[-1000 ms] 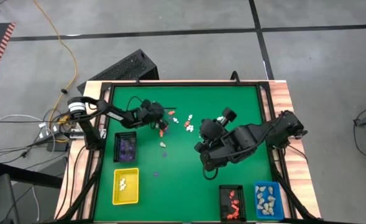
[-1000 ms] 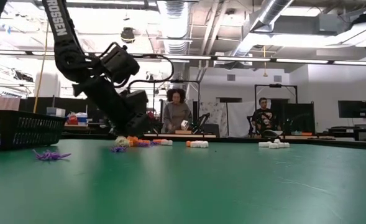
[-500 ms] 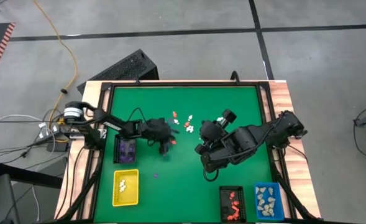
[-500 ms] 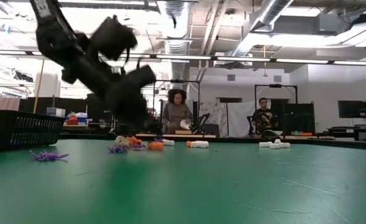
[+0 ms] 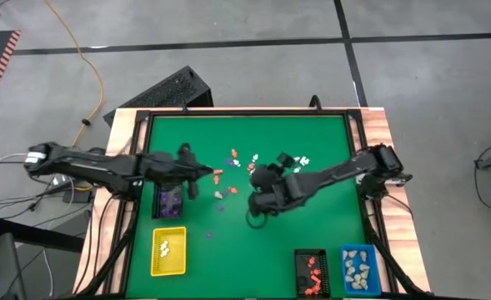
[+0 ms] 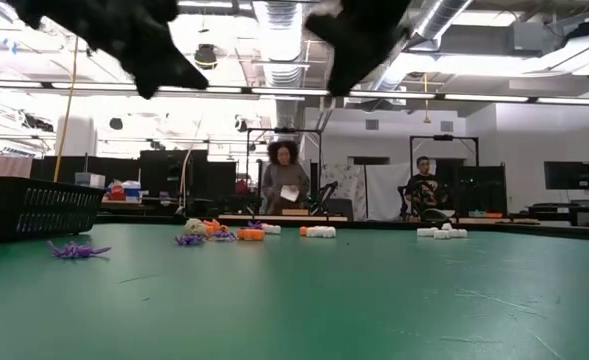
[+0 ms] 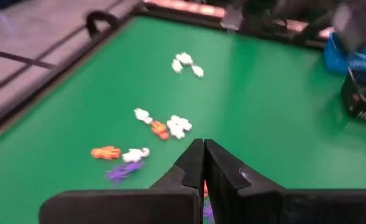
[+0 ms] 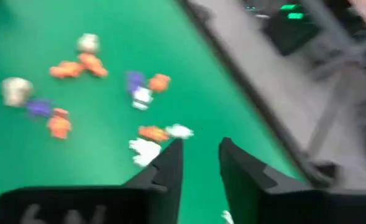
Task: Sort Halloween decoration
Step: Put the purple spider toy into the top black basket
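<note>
Your left gripper (image 7: 203,149) hung with jaws closed and empty above the scattered figurines (image 5: 232,170). Your right gripper (image 8: 199,152) stood beside them, jaws parted, holding nothing.

high: overhead, straight down | low: table-level, facing room | wrists: close, forward | shared: green table (image 5: 303,150)

A flat green felt table surface (image 5: 253,242) framed by a pale wooden rim (image 5: 384,133) fills the middle of the high view. On it a small rectangular yellow plastic tray (image 5: 168,250) sits lower left, a black mesh tray (image 5: 312,272) and a blue tray (image 5: 359,268) lower right. An orange cable (image 5: 85,58) snakes across the grey floor, upper left.
</note>
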`<state>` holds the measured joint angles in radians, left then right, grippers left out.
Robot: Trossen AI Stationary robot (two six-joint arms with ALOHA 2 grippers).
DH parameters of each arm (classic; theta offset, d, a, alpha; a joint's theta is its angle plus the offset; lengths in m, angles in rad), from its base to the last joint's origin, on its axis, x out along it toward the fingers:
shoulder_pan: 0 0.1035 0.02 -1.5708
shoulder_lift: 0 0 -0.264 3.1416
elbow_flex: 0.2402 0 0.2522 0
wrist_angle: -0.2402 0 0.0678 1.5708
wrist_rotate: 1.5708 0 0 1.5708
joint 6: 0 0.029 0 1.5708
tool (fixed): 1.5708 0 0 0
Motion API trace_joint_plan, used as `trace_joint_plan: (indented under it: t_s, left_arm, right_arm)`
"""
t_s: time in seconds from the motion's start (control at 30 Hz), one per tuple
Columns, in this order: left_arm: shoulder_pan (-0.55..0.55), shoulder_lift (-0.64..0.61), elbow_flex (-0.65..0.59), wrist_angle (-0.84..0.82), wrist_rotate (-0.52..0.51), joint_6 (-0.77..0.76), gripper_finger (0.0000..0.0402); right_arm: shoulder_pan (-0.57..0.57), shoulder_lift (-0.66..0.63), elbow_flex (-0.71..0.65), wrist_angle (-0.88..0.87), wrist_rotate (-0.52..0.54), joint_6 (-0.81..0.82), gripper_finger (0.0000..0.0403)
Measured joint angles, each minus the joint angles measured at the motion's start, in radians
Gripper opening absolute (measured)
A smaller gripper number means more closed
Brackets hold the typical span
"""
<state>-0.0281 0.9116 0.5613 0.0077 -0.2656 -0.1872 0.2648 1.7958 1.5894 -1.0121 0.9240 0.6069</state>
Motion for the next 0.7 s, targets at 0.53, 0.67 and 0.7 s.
trace_joint_plan:
  t_s: [0.53,0.67,0.7]
  left_arm:
    - [-0.064,-0.444,0.000,-0.258,-0.038,-0.092,0.0122]
    - [-0.064,-0.453,0.000,-0.303,-0.037,-0.111,0.0134]
    - [-0.064,-0.454,0.000,-0.311,-0.037,-0.112,0.0135]
  right_arm:
    - [-0.357,0.130,-0.220,0.933,-0.602,-0.691,0.0225]
    - [-0.357,0.205,-0.220,0.966,-0.639,-0.733,0.0224]
    - [-0.359,0.218,-0.220,0.963,-0.639,-0.744,0.0224]
